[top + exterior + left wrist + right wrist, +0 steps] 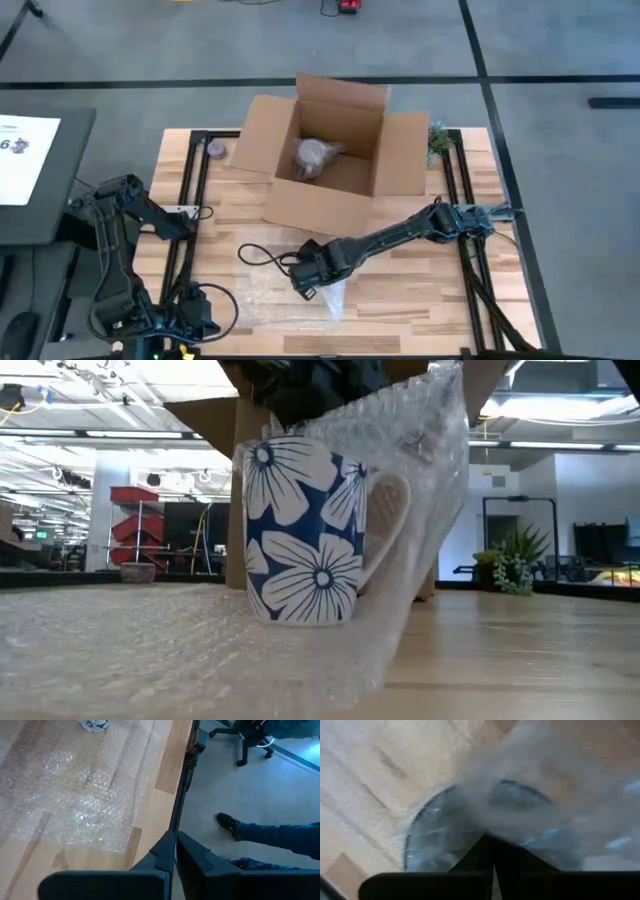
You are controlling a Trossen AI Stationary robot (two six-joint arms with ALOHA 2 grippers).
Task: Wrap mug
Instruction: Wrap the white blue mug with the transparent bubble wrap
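low view: mug upright, handle facing right, bubble wrap draped over.

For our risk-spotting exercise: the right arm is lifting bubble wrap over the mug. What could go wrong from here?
1. The right tool pinches only an edge of the bubble wrap; it may slip free.
2. The floral mug stands upright on the sheet; tugging could tip it.
3. The left tool is parked at the table edge, so nothing steadies the mug.
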